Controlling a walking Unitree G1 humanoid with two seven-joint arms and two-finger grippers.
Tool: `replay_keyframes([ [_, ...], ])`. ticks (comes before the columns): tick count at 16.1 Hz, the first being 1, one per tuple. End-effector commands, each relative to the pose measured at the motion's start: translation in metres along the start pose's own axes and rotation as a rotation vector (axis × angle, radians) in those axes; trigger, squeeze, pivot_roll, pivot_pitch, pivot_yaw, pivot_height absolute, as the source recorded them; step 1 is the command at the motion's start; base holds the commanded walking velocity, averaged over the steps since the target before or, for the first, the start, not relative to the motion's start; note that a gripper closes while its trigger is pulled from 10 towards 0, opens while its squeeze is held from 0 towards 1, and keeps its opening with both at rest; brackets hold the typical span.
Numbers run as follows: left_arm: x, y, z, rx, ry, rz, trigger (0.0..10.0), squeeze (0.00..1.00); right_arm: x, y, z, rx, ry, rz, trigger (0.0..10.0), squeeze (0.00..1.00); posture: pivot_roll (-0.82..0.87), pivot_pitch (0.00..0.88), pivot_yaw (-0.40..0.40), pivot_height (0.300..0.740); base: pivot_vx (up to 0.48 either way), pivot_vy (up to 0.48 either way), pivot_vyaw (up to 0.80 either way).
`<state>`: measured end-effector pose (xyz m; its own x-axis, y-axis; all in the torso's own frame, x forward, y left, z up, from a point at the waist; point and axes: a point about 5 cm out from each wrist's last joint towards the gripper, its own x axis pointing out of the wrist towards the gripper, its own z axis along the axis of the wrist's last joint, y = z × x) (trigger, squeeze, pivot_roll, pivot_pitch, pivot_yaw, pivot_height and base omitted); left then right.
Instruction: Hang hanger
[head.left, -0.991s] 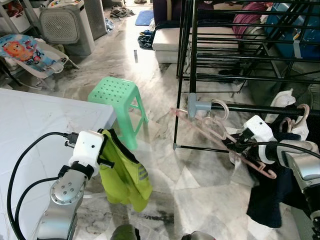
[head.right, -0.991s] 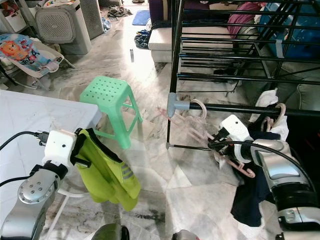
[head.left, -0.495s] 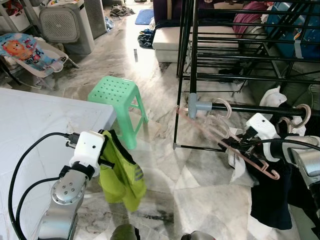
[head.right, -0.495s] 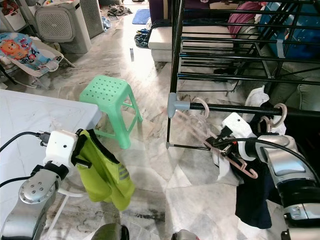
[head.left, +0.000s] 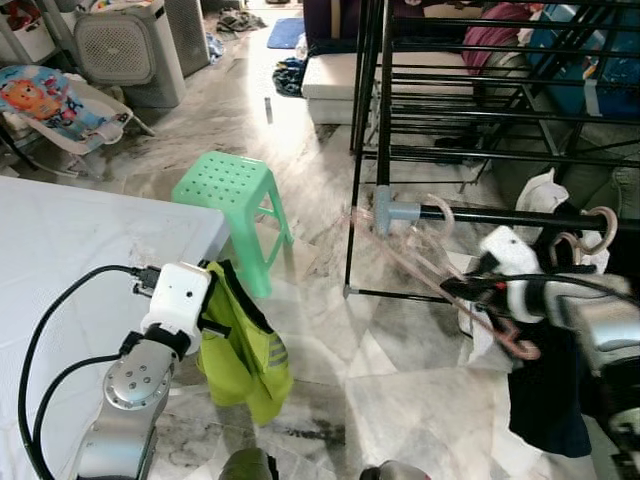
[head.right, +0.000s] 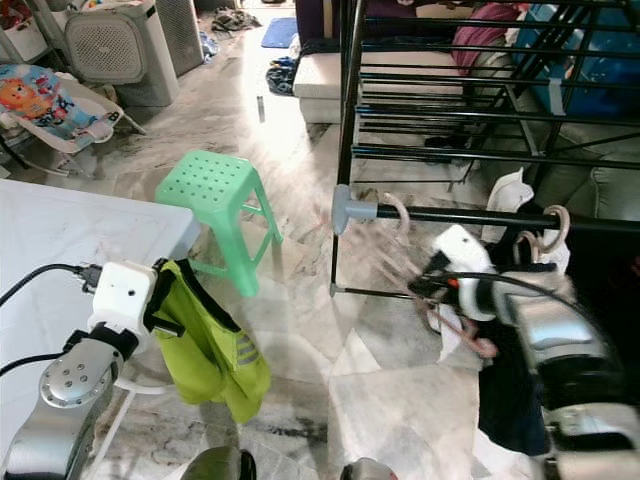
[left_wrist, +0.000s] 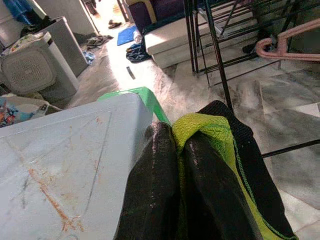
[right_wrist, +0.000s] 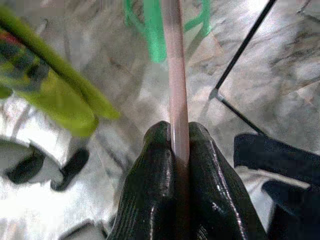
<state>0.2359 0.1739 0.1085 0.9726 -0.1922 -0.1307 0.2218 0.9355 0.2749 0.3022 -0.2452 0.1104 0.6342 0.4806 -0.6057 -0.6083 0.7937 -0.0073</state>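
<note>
Pink hanger (head.left: 420, 274) is clamped in the right claw (right_wrist: 176, 165), just below the black drying rack rail (head.left: 520, 216). Left claw (left_wrist: 181, 170) pinches a lime-green garment (head.left: 243, 346) beside the white desk (head.left: 70, 250).

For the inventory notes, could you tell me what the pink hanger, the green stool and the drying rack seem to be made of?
Pink hanger: likely plastic, a smooth, uniform pink bar clamped in the right gripper.
Green stool: moulded plastic, one colour, perforated seat.
Drying rack: probably painted metal, thin black tubes with a grey end cap.
</note>
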Motion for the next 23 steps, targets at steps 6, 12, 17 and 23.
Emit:
replay_keyframes([
  [6,-0.005,0.0,0.002,-0.008,-0.015,0.058,10.0,0.0,-0.001,0.049,-0.001,0.184,-0.378,-0.211,0.0,0.0,0.03,0.052,0.001,0.74,0.0,0.0,0.0],
  [12,-0.001,0.001,0.004,0.01,-0.022,0.059,10.0,0.0,-0.014,0.09,-0.025,0.252,-0.48,-0.492,4.2,0.0,0.03,0.066,0.016,0.74,0.0,0.0,0.0],
  [17,0.003,0.003,0.008,0.0,-0.031,0.057,10.0,0.0,-0.011,0.101,-0.053,0.331,-0.385,-0.436,10.0,0.0,0.03,0.059,0.027,0.74,-0.049,0.0,0.0],
  [23,0.007,-0.002,0.01,-0.014,-0.04,0.052,10.0,0.0,-0.014,0.099,-0.047,0.294,-0.421,-0.485,10.0,0.0,0.03,0.053,0.017,0.74,-0.252,0.0,0.0],
])
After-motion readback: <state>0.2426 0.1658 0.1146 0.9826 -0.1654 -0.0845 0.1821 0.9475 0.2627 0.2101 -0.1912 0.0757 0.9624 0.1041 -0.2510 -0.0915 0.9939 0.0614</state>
